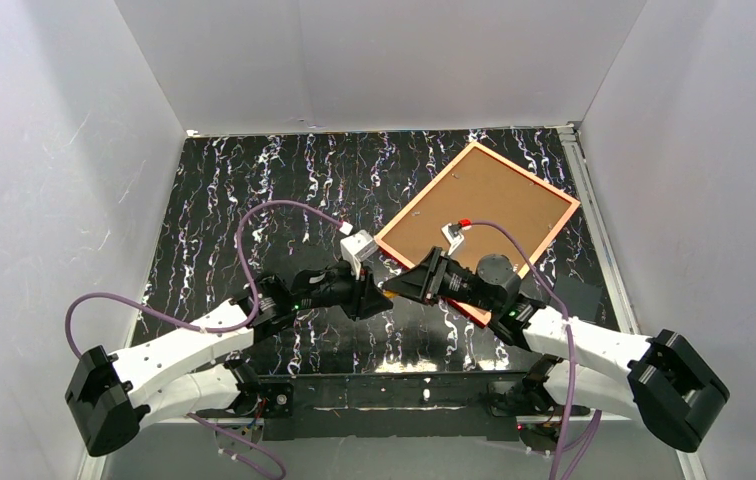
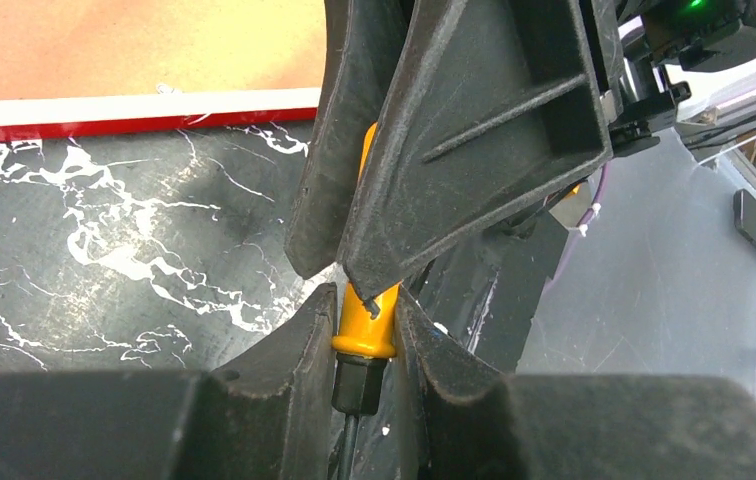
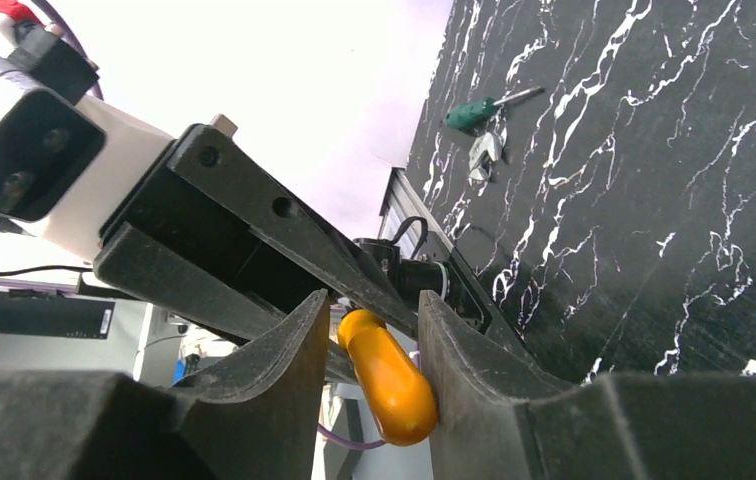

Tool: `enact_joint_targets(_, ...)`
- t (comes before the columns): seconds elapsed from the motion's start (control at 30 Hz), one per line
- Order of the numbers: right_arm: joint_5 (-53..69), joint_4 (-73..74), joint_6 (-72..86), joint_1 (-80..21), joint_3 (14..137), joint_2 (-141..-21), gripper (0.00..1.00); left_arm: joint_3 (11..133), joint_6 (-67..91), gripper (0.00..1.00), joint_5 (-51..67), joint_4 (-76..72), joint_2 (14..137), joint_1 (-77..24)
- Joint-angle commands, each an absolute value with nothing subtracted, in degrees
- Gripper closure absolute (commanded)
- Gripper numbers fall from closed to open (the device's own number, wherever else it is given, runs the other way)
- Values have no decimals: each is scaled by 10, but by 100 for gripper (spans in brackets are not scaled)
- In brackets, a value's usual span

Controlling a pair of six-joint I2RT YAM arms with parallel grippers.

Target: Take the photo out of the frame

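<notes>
frame point(image 1: 527, 173) face down, far right of worktop point(image 1: 254, 200), skewed; backing point(image 1: 474, 210) up; photo hidden beneath | its near-left edge just beyond both jaws, right arm nearer | left jaws clamped on screwdriver point(image 2: 366, 335) at handle base | right jaws part-open astride handle butt, grip uncertain | judged: tool handover

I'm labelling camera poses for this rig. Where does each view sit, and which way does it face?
Top external: high behind the bases, looking down on the table and frame; left arm and right arm show.
Left wrist: low over the table, facing the frame's red edge; left gripper at bottom.
Right wrist: low, tilted, facing along the table toward a green-handled screwdriver; right gripper at bottom.
Shared: both wrist views show the orange-handled screwdriver.
</notes>
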State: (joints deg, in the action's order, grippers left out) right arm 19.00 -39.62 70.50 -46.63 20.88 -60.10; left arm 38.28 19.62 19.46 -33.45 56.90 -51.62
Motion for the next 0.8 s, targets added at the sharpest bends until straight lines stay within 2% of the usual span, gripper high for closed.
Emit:
enact_joint_targets(0.0,195,-490,724,-473,221,-617,56,373,215,100,189,-375,551,-508)
enact_joint_targets(0.27,178,-493,733,-487,222,-624,61,365,221,100,177,-385,548,-503)
enact_joint_targets(0.3,176,-496,734,-487,220,-625,69,365,221,100,177,-386,548,-503)
enact_joint_targets(0.33,173,-495,736,-486,219,-624,89,365,221,100,177,-385,549,-502)
enact_joint_targets(0.37,166,-490,741,-487,216,-622,99,367,221,100,177,-382,550,-502)
enact_joint_targets(0.43,143,-471,743,-487,208,-605,99,386,210,100,183,-336,553,-502)
enact_joint_targets(0.47,134,-436,739,-485,209,-590,99,401,204,96,185,-305,556,-502)
enact_joint_targets(0.5,132,-383,730,-477,219,-574,99,416,198,80,190,-278,562,-502)
enact_joint_targets(0.53,140,-345,710,-470,228,-553,99,428,190,68,197,-259,568,-502)
enact_joint_targets(0.6,156,-301,695,-453,235,-522,99,439,188,50,222,-252,575,-501)
enact_joint_targets(0.67,177,-282,695,-426,228,-494,99,440,191,43,246,-254,583,-502)
enact_joint_targets(0.77,210,-265,694,-395,228,-474,99,449,199,41,276,-252,602,-502)
